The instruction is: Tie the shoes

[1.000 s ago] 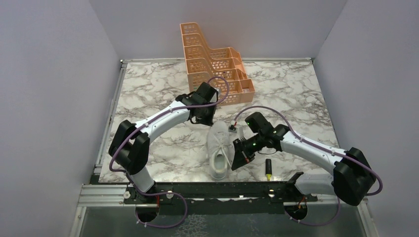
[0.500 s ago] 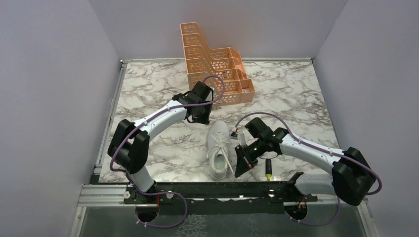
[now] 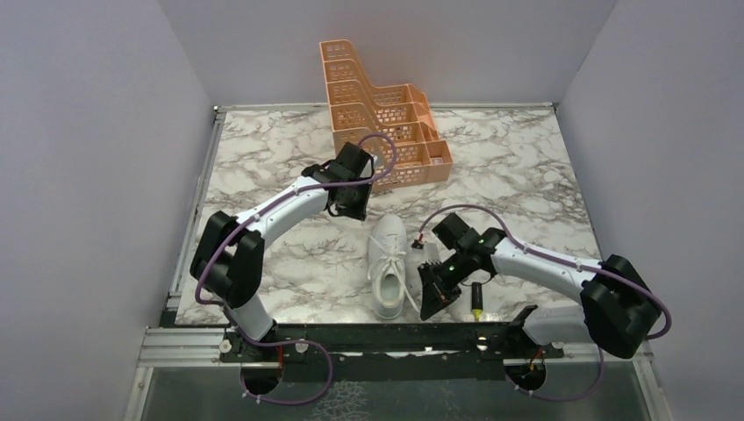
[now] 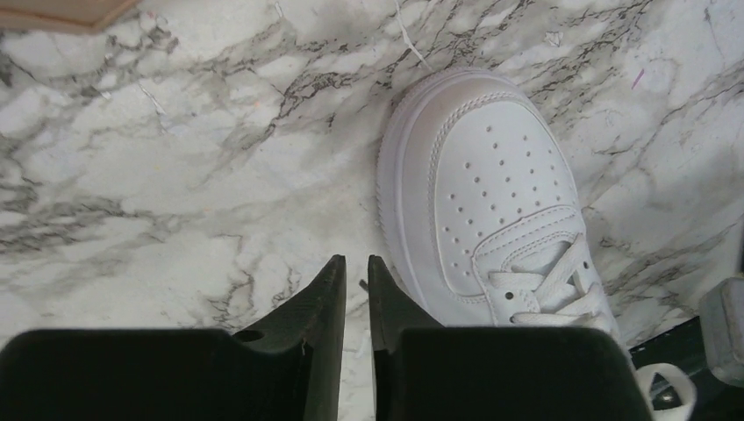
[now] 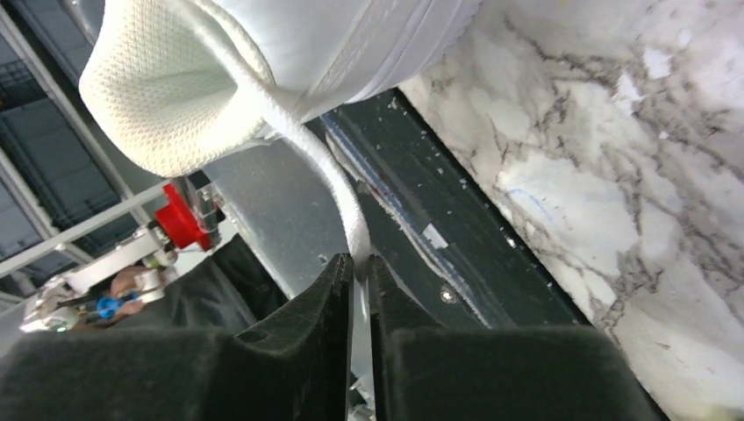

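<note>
Has a white lace (image 5: pixel 344 206) in the right gripper (image 5: pixel 355 263), jaws slightly open and opening around it, with the white sneaker (image 5: pixel 167 96) heel just ahead of the fingertips. Holds nothing in the left gripper (image 4: pixel 354 265), jaws drawn to a thin slit, sneaker toe just ahead and rightward.

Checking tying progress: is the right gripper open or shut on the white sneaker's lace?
Slightly open, and opening. The right wrist view shows the right gripper nearly closed, with the long white lace between its black fingers.
</note>
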Action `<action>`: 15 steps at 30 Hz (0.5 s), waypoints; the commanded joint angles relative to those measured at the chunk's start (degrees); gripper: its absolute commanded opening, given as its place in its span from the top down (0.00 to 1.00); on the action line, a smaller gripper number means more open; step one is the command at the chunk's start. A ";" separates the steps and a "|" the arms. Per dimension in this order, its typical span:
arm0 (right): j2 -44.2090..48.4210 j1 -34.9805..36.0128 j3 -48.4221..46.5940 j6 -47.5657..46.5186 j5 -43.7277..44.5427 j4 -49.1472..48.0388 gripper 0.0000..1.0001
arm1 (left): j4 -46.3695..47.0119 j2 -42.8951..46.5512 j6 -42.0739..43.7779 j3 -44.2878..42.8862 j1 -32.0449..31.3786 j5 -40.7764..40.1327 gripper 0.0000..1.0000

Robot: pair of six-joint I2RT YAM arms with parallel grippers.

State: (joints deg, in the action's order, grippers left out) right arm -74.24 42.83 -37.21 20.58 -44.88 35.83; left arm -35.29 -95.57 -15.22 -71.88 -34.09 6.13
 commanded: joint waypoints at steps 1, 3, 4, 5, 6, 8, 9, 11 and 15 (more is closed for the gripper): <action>1.46 0.29 -3.82 5.22 6.40 0.03 0.65 | -4.56 2.39 1.08 -1.47 0.25 1.27 0.68; 2.91 -1.18 -5.81 6.08 7.94 -0.41 0.46 | -6.17 6.68 0.31 0.39 0.63 1.83 0.54; 3.47 -2.54 -6.75 6.40 8.23 -0.92 0.39 | -6.45 9.30 -0.21 2.53 1.05 2.82 0.50; 3.81 -4.15 -7.43 6.56 7.94 -1.77 0.33 | -6.55 11.99 -0.98 4.49 1.60 4.25 0.44; 4.02 -5.64 -7.81 6.62 6.82 -4.48 0.30 | -6.36 14.55 -1.74 6.32 2.03 6.39 0.41; 3.42 -7.74 -8.22 7.16 5.94 -9.85 0.24 | -4.71 18.85 -2.80 10.92 2.36 12.84 0.29; 2.55 -8.70 -8.13 7.56 4.86 -13.28 0.23 | -2.37 20.59 -3.64 13.62 2.42 17.59 0.22; 0.20 -10.40 -7.51 8.84 0.75 -19.94 0.23 | 5.81 24.00 -7.55 20.35 2.38 28.02 0.18; -3.23 -13.12 -8.80 7.18 -2.75 -23.96 0.22 | 19.19 26.84 -13.41 29.62 2.36 38.20 0.12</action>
State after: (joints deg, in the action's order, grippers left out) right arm -74.76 31.75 -44.42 28.03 -42.59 19.97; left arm -29.61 -69.32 -21.98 -49.60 -31.51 28.10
